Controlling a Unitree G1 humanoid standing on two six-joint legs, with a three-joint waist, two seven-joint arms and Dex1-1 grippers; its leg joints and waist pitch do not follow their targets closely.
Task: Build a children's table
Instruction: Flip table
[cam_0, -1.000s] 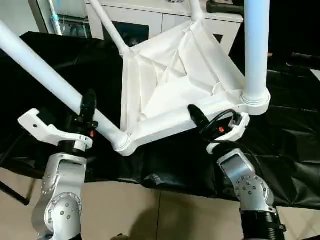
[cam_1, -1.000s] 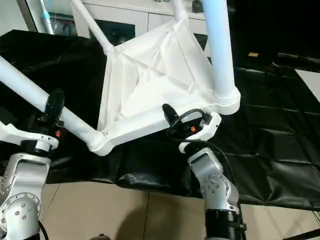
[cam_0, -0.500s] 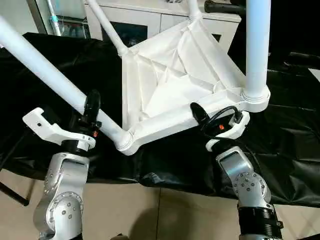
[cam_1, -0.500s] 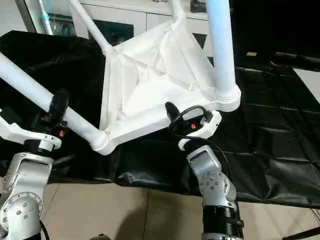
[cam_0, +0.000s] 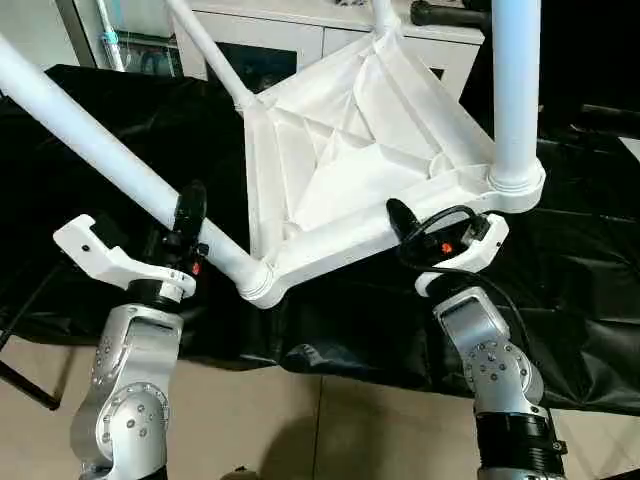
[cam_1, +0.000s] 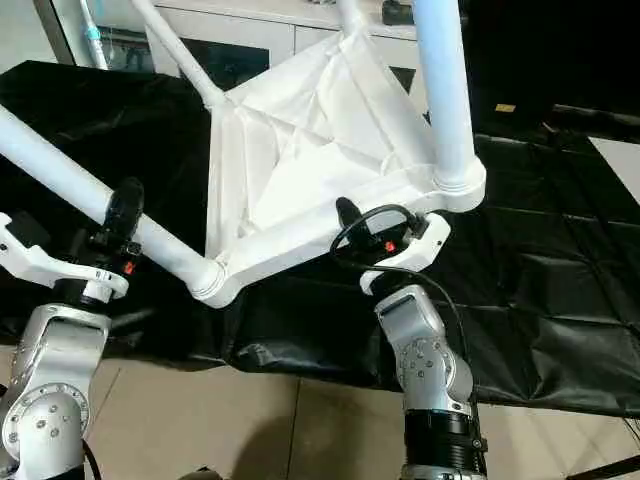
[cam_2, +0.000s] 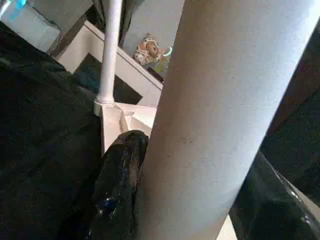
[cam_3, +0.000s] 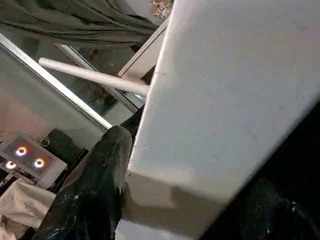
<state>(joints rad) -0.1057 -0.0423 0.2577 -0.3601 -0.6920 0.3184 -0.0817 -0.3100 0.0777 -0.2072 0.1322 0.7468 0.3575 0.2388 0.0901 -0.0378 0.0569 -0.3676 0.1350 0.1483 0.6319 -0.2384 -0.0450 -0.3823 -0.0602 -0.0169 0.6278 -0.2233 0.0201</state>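
The children's table hangs upside down and tilted over the black cloth. Its ribbed white tabletop (cam_0: 350, 150) has legs in its corner sockets. My left gripper (cam_0: 186, 226) is shut on the near-left leg (cam_0: 90, 140), a short way up from its socket (cam_0: 255, 283). In the left wrist view, a black finger (cam_2: 117, 185) presses on that leg (cam_2: 220, 115). My right gripper (cam_0: 408, 236) is shut on the tabletop's near rim (cam_0: 340, 245), beside the upright near-right leg (cam_0: 517, 90). A finger (cam_3: 95, 195) lies against the rim (cam_3: 235, 100). Two far legs (cam_0: 205, 50) point away.
A black cloth (cam_0: 580, 280) covers the low surface under the table. A white cabinet with glass doors (cam_0: 290, 50) stands close behind, with a dark object (cam_0: 445, 12) on top. Tiled floor (cam_0: 330, 430) lies between my forearms.
My right gripper's jaws have closed in on the near rim. The table and both grippers have shifted slightly to the right. The left grip on the leg is unchanged.
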